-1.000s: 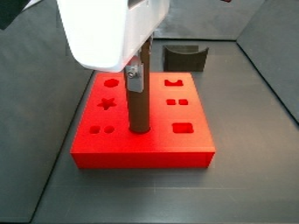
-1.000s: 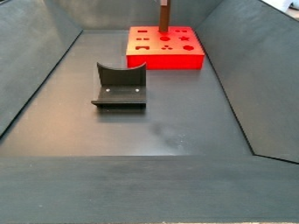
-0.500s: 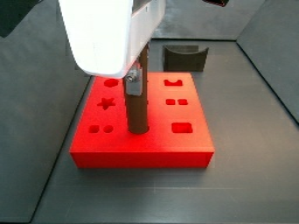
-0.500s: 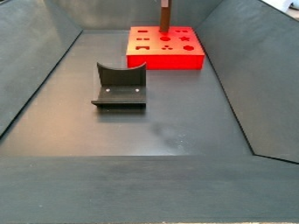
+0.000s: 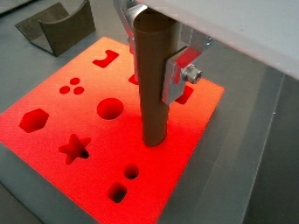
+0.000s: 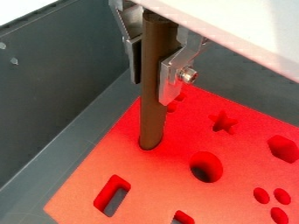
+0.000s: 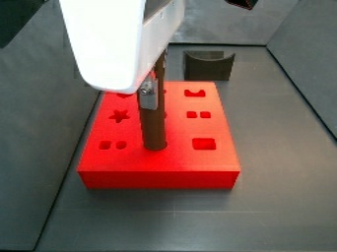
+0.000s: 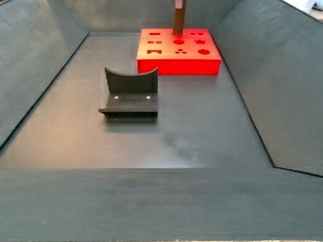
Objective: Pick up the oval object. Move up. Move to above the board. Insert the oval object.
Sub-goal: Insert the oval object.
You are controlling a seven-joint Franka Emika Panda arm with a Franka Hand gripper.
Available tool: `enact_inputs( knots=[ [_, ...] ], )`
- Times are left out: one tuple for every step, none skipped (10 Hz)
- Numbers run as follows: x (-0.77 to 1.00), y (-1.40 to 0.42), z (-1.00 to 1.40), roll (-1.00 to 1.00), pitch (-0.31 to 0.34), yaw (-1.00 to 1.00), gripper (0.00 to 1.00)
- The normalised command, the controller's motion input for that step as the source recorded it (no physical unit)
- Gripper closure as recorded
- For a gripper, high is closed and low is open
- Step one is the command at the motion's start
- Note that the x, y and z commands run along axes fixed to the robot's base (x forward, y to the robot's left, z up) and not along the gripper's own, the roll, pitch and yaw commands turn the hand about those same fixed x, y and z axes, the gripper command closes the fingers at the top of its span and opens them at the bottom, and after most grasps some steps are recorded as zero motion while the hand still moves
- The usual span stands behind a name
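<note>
The oval object (image 5: pixel 152 105), a slim brown peg, stands upright with its lower end in a hole of the red board (image 5: pixel 176 166). My gripper (image 5: pixel 155 74) is shut on its upper part, one silver finger (image 5: pixel 176 80) pressed on its side. In the wrist view along the wall, the peg (image 6: pixel 151 114) enters the board (image 6: pixel 152 184) near its edge, the gripper (image 6: pixel 152 83) clamped round it. In a side view the gripper (image 7: pixel 149 96) sits low over the board (image 7: pixel 171 162) and peg (image 7: pixel 153 128). From afar, peg (image 8: pixel 178 17) and board (image 8: pixel 177 64) show; the gripper is out of frame.
The dark fixture (image 7: pixel 208 64) stands behind the board, seen mid-floor in a side view (image 8: pixel 128 92) and at a corner of a wrist view (image 5: pixel 59 26). Grey bin walls (image 6: pixel 47 96) rise close beside the board. Other cut-outs, a star (image 5: pixel 75 147) and a circle (image 5: pixel 108 108), lie round the peg.
My gripper has come down a little with the peg, so less of the peg shows between the fingers and the board. The board has shifted slightly; the fixture has not moved.
</note>
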Motion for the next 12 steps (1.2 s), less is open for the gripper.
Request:
enact_inputs(
  knots=[
    [0.00,0.00,0.00,0.01,-0.034,0.00,1.00],
    [-0.04,-0.05,-0.07,0.06,-0.097,0.00,1.00],
    [0.00,-0.04,-0.19,0.08,-0.114,0.00,1.00],
    [0.00,-0.08,-0.32,0.18,-0.139,0.00,1.00],
    [0.00,-0.11,-0.37,0.22,-0.211,0.00,1.00],
    [0.00,-0.03,-0.29,0.14,-0.211,-0.02,1.00],
    [0.00,0.00,-0.21,0.00,-0.166,-0.01,1.00],
    [-0.06,0.00,-0.18,0.01,-0.206,-0.02,1.00],
    [0.00,0.00,-0.32,0.07,-0.230,0.00,1.00],
    [0.00,0.00,-0.43,0.11,-0.246,0.00,1.00],
    [0.00,-0.06,-0.51,0.21,-0.211,0.00,1.00],
    [0.04,-0.14,-0.57,0.40,0.000,0.00,1.00]
  ],
)
